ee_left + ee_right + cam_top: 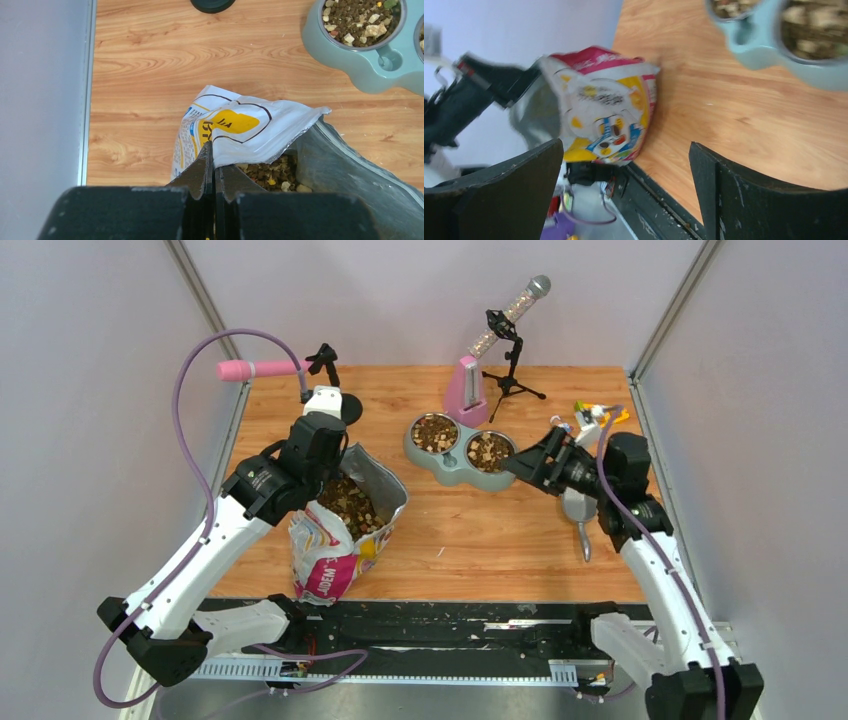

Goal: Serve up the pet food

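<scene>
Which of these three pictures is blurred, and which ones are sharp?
Right wrist view: blurred all over, the bag and the bowl look smeared. Left wrist view: sharp, the bag's print and the wood grain of the table are clear. Top view: sharp, evenly lit, only soft shadows.

The bag (335,552) is white, pink and yellow with a cartoon print and silver lining, the kibble (352,502) brown and tan, the feeder (450,472) pale green, the table (480,530) orange woodgrain.
</scene>
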Controlling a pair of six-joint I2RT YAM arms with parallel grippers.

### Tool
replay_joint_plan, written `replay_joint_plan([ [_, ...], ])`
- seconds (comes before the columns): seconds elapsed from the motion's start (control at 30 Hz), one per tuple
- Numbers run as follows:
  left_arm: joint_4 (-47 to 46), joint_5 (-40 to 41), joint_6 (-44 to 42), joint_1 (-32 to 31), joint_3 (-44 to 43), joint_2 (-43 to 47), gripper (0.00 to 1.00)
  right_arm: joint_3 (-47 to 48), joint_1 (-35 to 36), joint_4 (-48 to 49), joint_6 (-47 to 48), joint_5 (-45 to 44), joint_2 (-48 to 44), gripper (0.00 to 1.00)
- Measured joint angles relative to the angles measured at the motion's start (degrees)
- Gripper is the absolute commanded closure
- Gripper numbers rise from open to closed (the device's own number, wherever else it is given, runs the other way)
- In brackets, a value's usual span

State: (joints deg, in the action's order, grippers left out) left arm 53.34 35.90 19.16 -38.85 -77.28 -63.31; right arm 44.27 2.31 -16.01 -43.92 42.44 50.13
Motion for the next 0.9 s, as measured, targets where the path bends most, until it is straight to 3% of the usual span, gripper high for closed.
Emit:
replay_joint_plan([
  [0.23,-0.09,0.2,-0.02,0.0,0.11,0.0,1.0,15.65,22.84,0.39,3.61,-11.37,8.87,0.03],
  [0.5,-0.37,0.55,0.0,0.0,0.26,0.0,1.0,28.39,42.73,-2.8,10.08,-25.88,24.35,0.16],
  [0.6,-0.39,0.59,0.07,0.0,0.28,0.0,1.0,31.08,46.73,-4.85,13.09,-30.25,30.36,0.34],
  [0.7,-0.39,0.7,0.35,0.0,0.28,0.0,1.0,33.81,48.98,-7.06,16.55,-33.99,35.8,0.59],
  [0.77,-0.37,0.98,0.85,0.0,0.28,-0.02,1.0,35.71,49.33,-8.33,18.53,-35.01,38.69,0.89],
  [0.8,-0.35,1.07,1.2,0.0,0.28,-0.02,1.0,36.59,49.33,-8.7,19.32,-35.08,39.8,0.99],
  [0.9,-0.26,1.22,2.78,-0.07,0.28,-0.13,1.0,38.75,49.42,-9.01,21.2,-34.42,41.57,1.0],
])
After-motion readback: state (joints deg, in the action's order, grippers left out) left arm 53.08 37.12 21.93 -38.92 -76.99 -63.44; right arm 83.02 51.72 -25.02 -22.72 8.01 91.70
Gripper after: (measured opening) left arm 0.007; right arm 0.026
